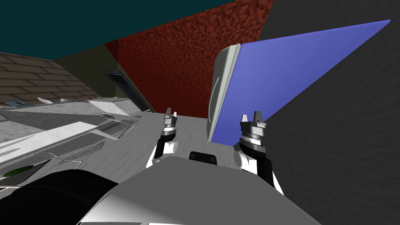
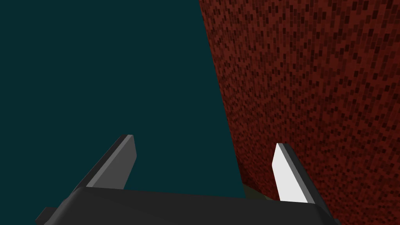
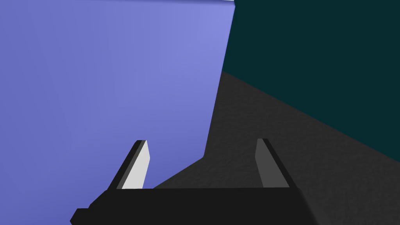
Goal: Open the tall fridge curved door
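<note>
The fridge point(image 1: 281, 70) stands ahead on the robot's right, its blue side turned toward us. Its curved pale grey door point(image 1: 222, 84) lies along the front edge, and it looks shut against the body. The right claw point(image 1: 251, 117) is raised near the blue side, just beside the door's lower end. Its fingers point(image 3: 136, 168) are spread apart and hold nothing. The left claw point(image 1: 170, 114) is raised on the other side of the door, clear of it, with its blades also apart and empty. A grey counter point(image 1: 58, 133) runs along the left. An oval outline point(image 1: 110, 116) in it may be a sink basin, but what it holds is too small to tell.
</note>
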### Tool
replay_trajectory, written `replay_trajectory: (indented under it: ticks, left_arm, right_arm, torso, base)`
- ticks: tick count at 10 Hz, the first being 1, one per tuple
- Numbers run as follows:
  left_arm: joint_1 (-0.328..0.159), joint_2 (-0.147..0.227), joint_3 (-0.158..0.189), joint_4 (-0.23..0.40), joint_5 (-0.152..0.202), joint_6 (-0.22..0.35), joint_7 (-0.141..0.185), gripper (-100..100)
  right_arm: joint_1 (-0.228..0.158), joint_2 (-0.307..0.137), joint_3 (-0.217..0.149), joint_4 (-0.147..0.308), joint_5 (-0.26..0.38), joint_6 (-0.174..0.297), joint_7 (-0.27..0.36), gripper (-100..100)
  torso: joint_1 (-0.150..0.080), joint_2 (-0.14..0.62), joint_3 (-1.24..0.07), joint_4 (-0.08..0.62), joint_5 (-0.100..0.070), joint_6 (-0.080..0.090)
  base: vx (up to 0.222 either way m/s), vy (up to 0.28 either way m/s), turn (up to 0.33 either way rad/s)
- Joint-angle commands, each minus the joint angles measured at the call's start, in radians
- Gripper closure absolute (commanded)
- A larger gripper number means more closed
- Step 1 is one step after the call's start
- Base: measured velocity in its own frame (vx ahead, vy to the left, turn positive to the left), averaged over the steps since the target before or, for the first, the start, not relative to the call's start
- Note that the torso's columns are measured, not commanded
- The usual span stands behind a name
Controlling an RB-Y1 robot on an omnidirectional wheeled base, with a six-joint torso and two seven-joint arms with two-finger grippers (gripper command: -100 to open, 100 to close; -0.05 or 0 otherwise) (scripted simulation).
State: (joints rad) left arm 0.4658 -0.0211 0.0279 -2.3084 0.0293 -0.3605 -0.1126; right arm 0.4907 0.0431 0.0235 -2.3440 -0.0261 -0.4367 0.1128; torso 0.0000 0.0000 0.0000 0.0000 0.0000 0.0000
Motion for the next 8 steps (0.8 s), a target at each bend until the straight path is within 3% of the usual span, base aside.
replay_trajectory:
  ticks: [1,8]
  left_arm:
    - [0.0,0.0,0.0,0.0,0.0,0.0,0.0,0]
    - [0.0,0.0,0.0,0.0,0.0,0.0,0.0,0]
  right_arm:
    - [0.0,0.0,0.0,0.0,0.0,0.0,0.0,0]
    - [0.0,0.0,0.0,0.0,0.0,0.0,0.0,0]
  torso:
    - [0.0,0.04,-0.082,0.041,0.0,0.0]
    - [0.0,0.544,-1.087,0.544,0.0,0.0]
  base:
    - [0.0,0.0,0.0]
    - [0.0,0.0,0.0]
